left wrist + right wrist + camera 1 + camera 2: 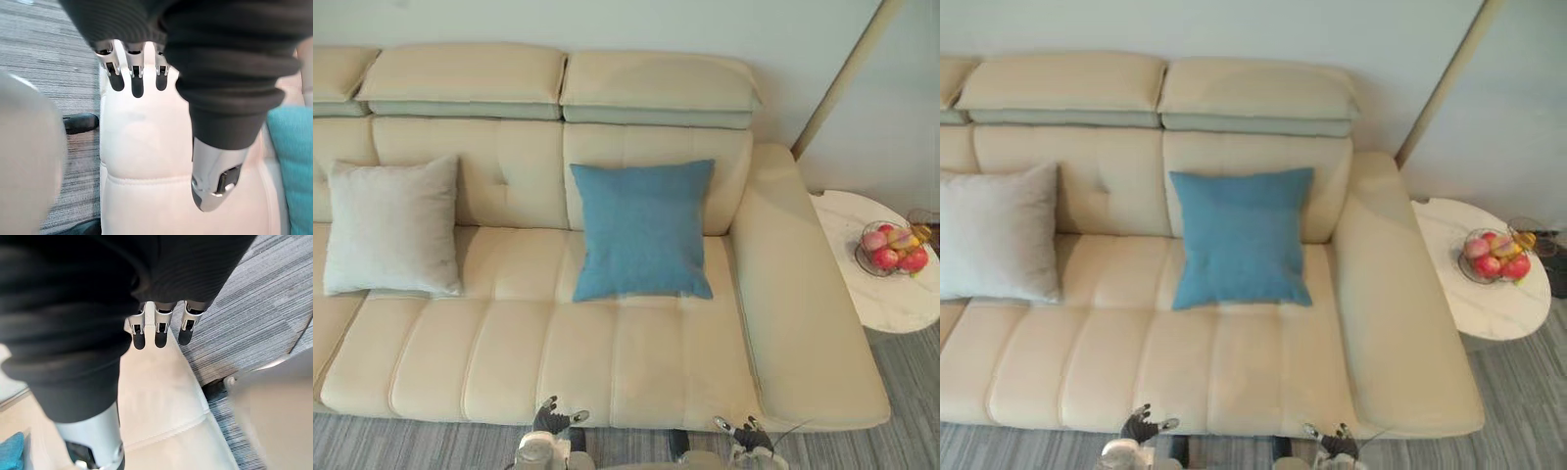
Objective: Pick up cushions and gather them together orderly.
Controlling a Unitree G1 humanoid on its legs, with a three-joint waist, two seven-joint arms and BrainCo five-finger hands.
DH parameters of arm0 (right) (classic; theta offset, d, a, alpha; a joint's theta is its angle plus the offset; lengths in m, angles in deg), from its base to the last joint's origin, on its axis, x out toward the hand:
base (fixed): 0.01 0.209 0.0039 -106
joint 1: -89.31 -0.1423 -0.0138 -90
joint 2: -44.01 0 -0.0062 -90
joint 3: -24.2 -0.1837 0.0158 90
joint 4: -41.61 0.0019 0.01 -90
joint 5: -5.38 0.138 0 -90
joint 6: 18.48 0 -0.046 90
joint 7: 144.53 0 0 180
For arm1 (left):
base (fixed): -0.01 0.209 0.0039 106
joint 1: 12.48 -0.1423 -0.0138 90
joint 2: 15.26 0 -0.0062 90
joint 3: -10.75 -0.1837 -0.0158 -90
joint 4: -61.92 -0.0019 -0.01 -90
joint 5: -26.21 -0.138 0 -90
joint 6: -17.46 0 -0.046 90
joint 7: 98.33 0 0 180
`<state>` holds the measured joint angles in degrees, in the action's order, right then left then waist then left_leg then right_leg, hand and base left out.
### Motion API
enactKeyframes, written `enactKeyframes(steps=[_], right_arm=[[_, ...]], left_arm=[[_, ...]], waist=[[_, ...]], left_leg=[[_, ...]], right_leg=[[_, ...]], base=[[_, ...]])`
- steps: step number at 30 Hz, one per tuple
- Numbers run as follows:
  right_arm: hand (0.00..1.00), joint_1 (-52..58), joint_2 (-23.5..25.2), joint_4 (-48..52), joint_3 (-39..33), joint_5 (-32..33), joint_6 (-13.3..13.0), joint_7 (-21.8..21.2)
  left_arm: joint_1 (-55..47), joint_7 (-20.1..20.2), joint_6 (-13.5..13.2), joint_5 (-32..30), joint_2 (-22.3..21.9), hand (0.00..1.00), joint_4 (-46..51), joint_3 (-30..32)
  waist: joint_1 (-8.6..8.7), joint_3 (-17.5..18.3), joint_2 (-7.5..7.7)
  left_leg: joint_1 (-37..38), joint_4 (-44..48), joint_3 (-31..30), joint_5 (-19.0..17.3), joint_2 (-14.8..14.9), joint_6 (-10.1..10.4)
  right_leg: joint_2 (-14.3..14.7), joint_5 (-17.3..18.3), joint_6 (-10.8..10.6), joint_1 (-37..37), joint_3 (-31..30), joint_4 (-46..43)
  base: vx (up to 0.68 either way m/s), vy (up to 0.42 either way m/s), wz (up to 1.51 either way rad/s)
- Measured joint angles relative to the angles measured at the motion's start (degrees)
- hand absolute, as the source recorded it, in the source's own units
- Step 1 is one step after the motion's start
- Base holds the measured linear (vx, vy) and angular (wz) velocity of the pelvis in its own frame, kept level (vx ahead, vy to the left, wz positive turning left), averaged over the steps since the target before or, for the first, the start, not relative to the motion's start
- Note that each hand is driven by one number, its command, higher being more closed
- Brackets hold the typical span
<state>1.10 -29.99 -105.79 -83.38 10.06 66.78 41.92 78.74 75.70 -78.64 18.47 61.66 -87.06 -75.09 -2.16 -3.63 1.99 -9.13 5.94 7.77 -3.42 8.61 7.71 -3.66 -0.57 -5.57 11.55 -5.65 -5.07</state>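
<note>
The grey cushion (391, 227) leans on the sofa (509, 362) back at the left. The left hand (555, 421) hovers at the seat's front edge. The blue cushion (643, 230) leans near the right armrest, well apart from the grey. The right hand (744, 431) is at the same edge (both hands' fingers are relaxed, holding nothing). A fruit bowl (891, 247) sits on the table (886, 299).

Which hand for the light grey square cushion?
Left, likely. The light grey square fabric cushion leans on the left part of the cream sofa; the left hand hangs open nearer that side, while the right hand sits beyond the blue square cushion.
</note>
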Motion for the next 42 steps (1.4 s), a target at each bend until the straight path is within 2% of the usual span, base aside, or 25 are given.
enactKeyframes(steps=[1,3,4,5,6,7,8,9,10,12,13,16,17,18,19,20,22,23,24,26,28,32,38,42], right_arm=[[0.00,0.0,0.0,0.3,0.5,0.0,0.0,0.1],[0.00,-0.6,0.0,0.4,1.4,0.0,0.0,0.2],[0.00,-1.0,0.1,0.5,1.5,0.0,0.0,0.3],[0.00,-1.2,0.3,0.4,1.8,0.0,0.3,0.3],[0.00,-0.8,0.4,0.3,2.0,0.0,0.5,0.3],[0.00,-0.7,0.5,0.4,2.0,0.0,0.5,0.3],[0.00,-0.8,0.6,0.4,2.1,0.0,0.4,0.4],[0.00,-2.3,0.3,0.8,2.3,0.0,-0.1,0.5],[0.00,-3.0,0.2,1.5,2.4,0.0,-0.4,0.7],[0.00,-3.4,-0.1,2.7,2.6,0.0,-0.9,1.1],[0.00,-2.8,-0.1,2.6,2.6,0.0,-0.7,1.4],[0.00,-0.5,0.6,2.5,2.8,0.0,-0.3,1.5],[0.00,-0.6,1.1,2.3,2.6,0.0,-0.3,1.6],[0.00,-0.6,1.2,2.3,2.4,0.0,-0.3,1.6],[0.00,-0.4,1.1,2.3,2.0,0.0,-0.2,1.9],[0.00,-0.3,1.1,2.3,2.0,0.0,-0.2,2.0],[0.00,0.7,1.0,2.3,2.0,0.2,-0.2,1.9],[0.00,0.8,1.0,2.2,1.8,0.4,0.0,1.9],[0.00,0.6,1.3,1.3,1.0,0.4,0.1,1.8],[0.00,0.6,3.5,-0.3,-0.1,0.4,0.5,0.9],[0.00,1.0,3.1,-1.5,-0.7,0.5,0.5,0.8],[0.00,0.5,2.2,-2.9,-2.3,0.5,0.7,0.7],[0.00,-0.2,1.0,-4.7,-4.4,2.2,0.9,0.4],[0.00,-0.3,-0.5,-4.8,-4.6,2.1,0.9,0.4]], left_arm=[[0.9,0.0,0.1,0.0,0.0,0.00,0.2,-0.6],[1.6,0.0,0.2,0.1,-0.5,0.00,2.8,-0.8],[1.9,0.0,0.1,0.3,-0.5,0.00,3.4,-0.5],[1.9,0.0,0.1,0.7,-0.6,0.00,4.1,0.1],[1.3,0.0,0.1,1.0,-0.3,0.00,4.7,0.5],[0.4,-0.1,0.2,1.2,-0.1,0.00,5.4,1.3],[0.0,-0.3,0.1,1.3,0.2,0.00,5.6,1.7],[-0.4,-0.4,0.3,1.6,0.2,0.00,4.9,1.6],[-0.4,-0.4,0.3,1.7,-0.1,0.00,4.5,1.5],[0.0,-0.4,0.5,2.5,-2.0,0.00,3.1,0.8],[-0.1,-0.4,0.5,2.9,-2.6,0.00,3.1,0.3],[-0.7,-0.3,0.4,3.3,-4.2,0.00,3.3,-1.0],[-0.2,-0.3,0.4,3.3,-4.2,0.00,3.3,-0.9],[-0.1,-0.3,0.5,3.3,-4.2,0.00,3.2,-0.8],[-0.2,-0.3,0.5,3.3,-4.1,0.00,3.3,-0.8],[-0.3,-0.3,0.5,3.3,-4.1,0.00,3.3,-0.8],[-0.3,-0.3,0.6,3.3,-4.1,0.00,3.3,-0.8],[-0.5,-0.3,0.6,3.3,-4.1,0.00,3.2,-0.5],[-0.5,-0.3,0.6,3.3,-3.7,0.00,3.2,-0.3],[-1.4,-0.5,0.9,3.2,-0.9,0.00,3.1,-0.5],[-1.3,-0.4,0.9,3.2,0.5,0.00,3.0,-0.9],[-1.9,-0.4,1.6,2.7,2.1,0.00,0.5,-1.3],[-2.0,-0.3,1.6,2.2,2.0,0.00,-1.4,-1.2],[-2.1,0.0,1.6,2.1,1.8,0.00,-2.6,-1.1]], waist=[[0.07,-0.1,0.06],[-0.26,-0.2,-0.20],[-0.25,-0.5,-0.58],[-0.36,-0.7,-0.83],[-0.99,-0.6,-0.62],[-1.70,-0.2,-0.03],[-2.27,0.2,0.67],[-3.62,0.7,1.02],[-4.14,0.5,0.55],[-3.96,-1.3,-2.03],[-3.86,-1.6,-2.37],[-3.43,-1.6,-2.31],[-2.64,-1.8,-1.18],[-2.12,-2.1,-0.83],[-1.38,-2.2,-0.52],[-1.01,-2.4,-0.16],[-1.01,-1.9,-0.78],[-1.01,-1.9,-1.69],[-1.09,-2.3,-0.86],[-0.54,-0.3,1.72],[0.27,0.1,2.25],[0.43,1.0,1.62],[1.22,1.4,0.43],[1.66,1.4,0.39]], left_leg=[[-0.9,1.7,-0.5,-0.8,0.1,-0.2],[-2.1,2.8,-0.3,-1.2,0.9,-1.4],[-2.4,3.0,0.0,-0.9,1.6,-1.4],[-2.6,2.8,-0.9,-0.3,1.5,-1.2],[-1.8,2.5,-1.7,0.6,1.3,-1.1],[-1.8,2.6,-1.9,1.0,1.1,-0.9],[-2.5,3.0,-1.6,1.3,0.7,-0.8],[-4.3,3.2,-1.0,2.1,0.7,-0.3],[-5.2,3.3,-0.8,2.5,1.1,0.0],[-6.0,3.4,-2.3,4.0,2.3,0.5],[-5.6,3.5,-2.5,4.3,2.6,0.7],[-5.4,3.7,-2.3,6.7,3.3,0.5],[-5.4,3.6,-1.6,6.6,3.4,-0.2],[-6.0,6.0,-0.6,5.3,3.3,-0.9],[-6.9,11.3,0.6,2.0,3.1,-2.3],[-6.9,14.5,1.2,-0.4,3.1,-2.7],[-6.3,21.1,2.1,-7.0,4.1,-2.8],[-5.3,20.3,3.0,-9.8,4.6,-1.6],[-5.1,19.7,3.7,-9.7,3.7,-1.6],[-3.0,12.2,4.8,-6.8,-1.0,-2.7],[-1.9,8.6,4.7,-5.4,-3.4,-3.9],[-0.2,5.0,5.2,-3.8,-5.2,-4.3],[3.2,0.4,5.2,-1.6,-5.6,-4.4],[6.1,-1.3,4.4,-1.6,-5.6,-4.3]], right_leg=[[0.0,0.0,0.0,0.2,0.6,-0.6],[0.2,-3.3,-2.2,-0.8,0.7,2.2],[0.1,-0.7,-1.8,-0.4,1.5,-1.2],[0.0,6.7,-1.0,1.6,3.2,-13.7],[-0.2,10.8,-2.3,1.1,4.7,-21.5],[-0.6,12.3,-2.3,-0.2,5.5,-23.2],[-1.0,13.2,-2.0,-1.0,5.3,-20.4],[-0.2,14.0,-1.1,-2.0,5.5,-15.3],[0.2,14.0,-0.9,-2.4,5.4,-13.1],[1.6,12.8,2.2,-4.1,6.8,-9.4],[1.8,12.8,2.2,-4.8,7.5,-9.4],[2.2,12.6,3.2,-6.4,10.7,-10.1],[1.0,12.5,4.5,-5.3,12.1,-9.9],[0.5,12.3,4.7,-5.2,13.0,-10.0],[-0.7,11.8,4.5,-4.7,14.1,-10.1],[-1.4,11.5,4.2,-4.6,14.5,-10.2],[-2.3,10.3,2.5,-3.7,14.8,-9.8],[-2.2,10.0,1.7,-3.7,14.7,-9.7],[-2.7,9.8,1.2,-3.8,14.1,-9.5],[-5.2,7.5,0.2,-4.1,11.7,-4.7],[-6.1,5.2,0.6,-5.5,10.9,-1.8],[-6.4,2.9,0.7,-7.0,9.9,1.5],[-5.6,2.9,0.7,-8.6,9.8,3.6],[-5.2,2.9,1.1,-10.9,9.6,4.8]], base=[[-0.05,0.016,0.06],[-0.07,0.033,-0.01],[-0.08,0.032,0.20],[-0.03,-0.006,0.44],[-0.01,-0.034,0.50],[-0.01,-0.101,0.27],[-0.07,-0.146,-0.05],[-0.12,-0.171,-0.22],[-0.15,-0.157,-0.18],[-0.18,-0.110,0.12],[-0.18,-0.085,0.39],[-0.19,-0.078,0.41],[-0.18,-0.037,0.34],[-0.20,0.000,0.45],[-0.16,0.071,0.46],[-0.18,0.152,0.46],[-0.14,0.208,0.21],[-0.08,0.211,0.04],[-0.10,0.300,-0.07],[-0.06,0.237,0.04],[-0.01,0.158,0.28],[0.03,0.075,-0.03],[0.09,-0.036,-0.07],[0.07,-0.036,-0.09]])
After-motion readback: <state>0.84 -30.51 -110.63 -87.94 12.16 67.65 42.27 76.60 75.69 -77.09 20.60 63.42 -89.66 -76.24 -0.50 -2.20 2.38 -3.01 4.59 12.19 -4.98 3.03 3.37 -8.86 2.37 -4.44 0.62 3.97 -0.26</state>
